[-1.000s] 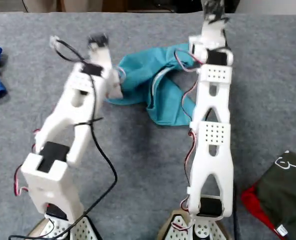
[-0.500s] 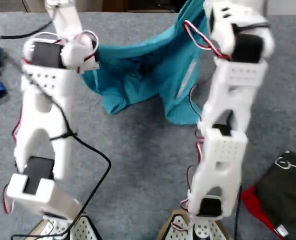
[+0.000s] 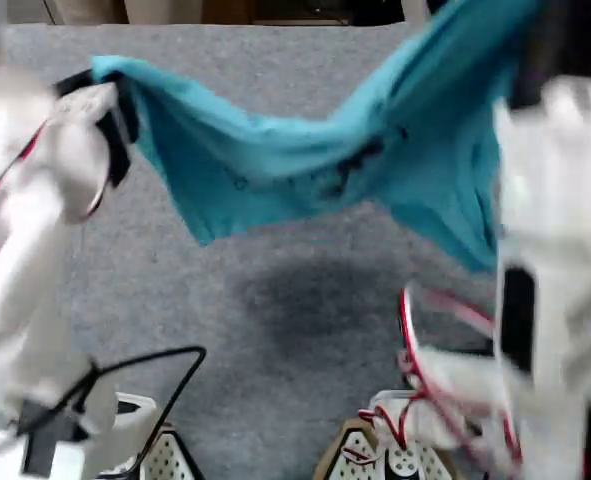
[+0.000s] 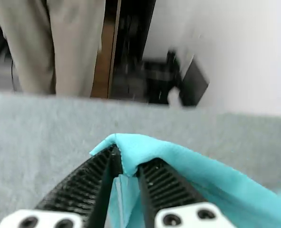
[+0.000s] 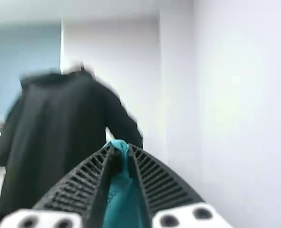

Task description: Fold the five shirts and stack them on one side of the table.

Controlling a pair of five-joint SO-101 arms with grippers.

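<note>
1. The left claw (image 4: 126,161) is pressed together on a fold of the teal shirt (image 4: 192,164). The cloth peaks up between its two black ribbed fingers (image 4: 90,175).
2. The right claw (image 5: 120,154) likewise pinches a narrow strip of the same shirt between its two ribbed fingers (image 5: 83,183).
3. From above, one teal shirt (image 3: 305,170) hangs in the air, stretched out between the two arms. One corner sits at the left arm (image 3: 35,200), and the opposite edge rises towards the right arm (image 3: 555,250). The cloth sags in the middle and its lower edge hangs loose, lifted off the surface below.
4. The grey worktop (image 3: 225,330) lies under the shirt and carries one dark shadow (image 3: 315,300) beneath the raised cloth.
5. One black cable (image 3: 150,362) loops across the worktop beside the left arm's base. Red wires (image 3: 407,320) curve beside the right arm's base.
</note>
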